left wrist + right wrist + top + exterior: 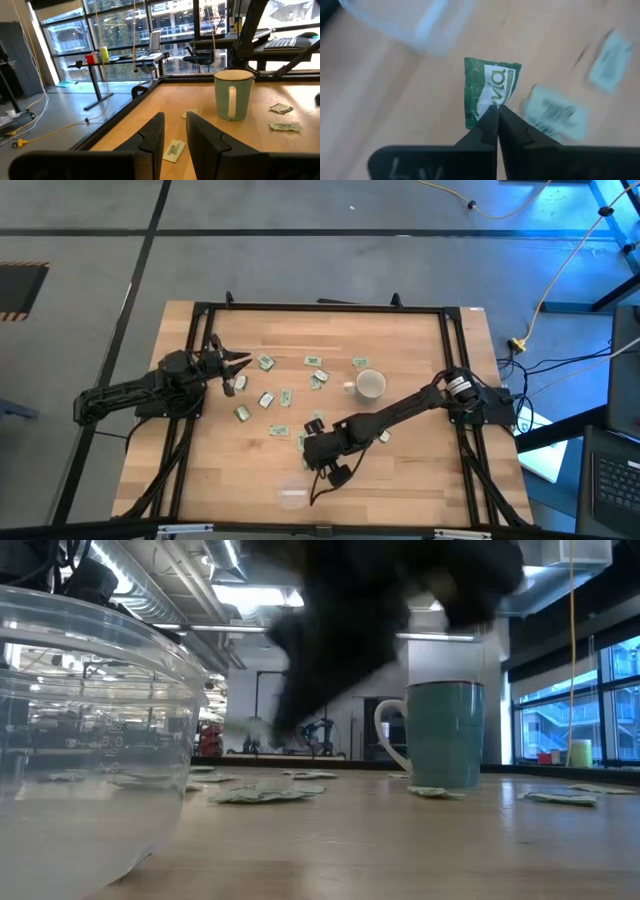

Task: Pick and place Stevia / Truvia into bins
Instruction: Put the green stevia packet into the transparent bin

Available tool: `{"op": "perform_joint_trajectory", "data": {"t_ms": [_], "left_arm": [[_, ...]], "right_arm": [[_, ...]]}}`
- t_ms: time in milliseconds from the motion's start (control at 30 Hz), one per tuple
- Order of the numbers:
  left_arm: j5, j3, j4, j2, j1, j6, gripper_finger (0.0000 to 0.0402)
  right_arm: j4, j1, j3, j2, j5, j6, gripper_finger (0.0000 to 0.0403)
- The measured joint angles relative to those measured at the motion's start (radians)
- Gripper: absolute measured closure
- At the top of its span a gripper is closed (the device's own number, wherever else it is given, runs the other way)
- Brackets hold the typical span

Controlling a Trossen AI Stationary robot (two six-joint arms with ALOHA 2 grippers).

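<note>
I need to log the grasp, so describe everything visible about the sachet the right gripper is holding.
The sachet is a small flat paper packet, dark green along one side and white on the other, with green lettering ending in "via". It looks slightly creased. The right gripper has its two dark fingertips shut on one edge, holding it above the wooden table, clear of the loose sachets lying there. The clear plastic bin lies just beyond it. In the high view the gripper hides the packet.
</note>
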Motion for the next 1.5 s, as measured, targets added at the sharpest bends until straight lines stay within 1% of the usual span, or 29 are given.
{"op": "perform_joint_trajectory", "data": {"t_ms": [167, 300, 433, 567, 867, 1500], "left_arm": [[0.0, 0.0, 0.0, 0.0, 0.0, 0.0, 0.0327], [0.0, 0.0, 0.0, 0.0, 0.0, 0.0, 0.0327], [0.0, 0.0, 0.0, 0.0, 0.0, 0.0, 0.0327], [0.0, 0.0, 0.0, 0.0, 0.0, 0.001, 0.0327], [0.001, 0.0, -0.001, 0.001, 0.0, 0.0, 0.0327], [0.002, 0.0, -0.001, 0.001, 0.0, 0.0, 0.0327]], "right_arm": [[-0.055, 0.014, 0.138, -0.001, 0.0, 0.003, 0.04], [-0.037, 0.04, 0.188, -0.003, -0.014, 0.005, 0.0398], [0.082, 0.06, 0.194, 0.006, -0.04, 0.005, 0.0397], [0.118, 0.074, 0.193, 0.041, -0.043, 0.005, 0.0396], [0.116, 0.074, 0.192, 0.136, -0.049, 0.061, 0.0396], [0.09, 0.078, 0.192, 0.145, -0.054, 0.055, 0.0394]]}}
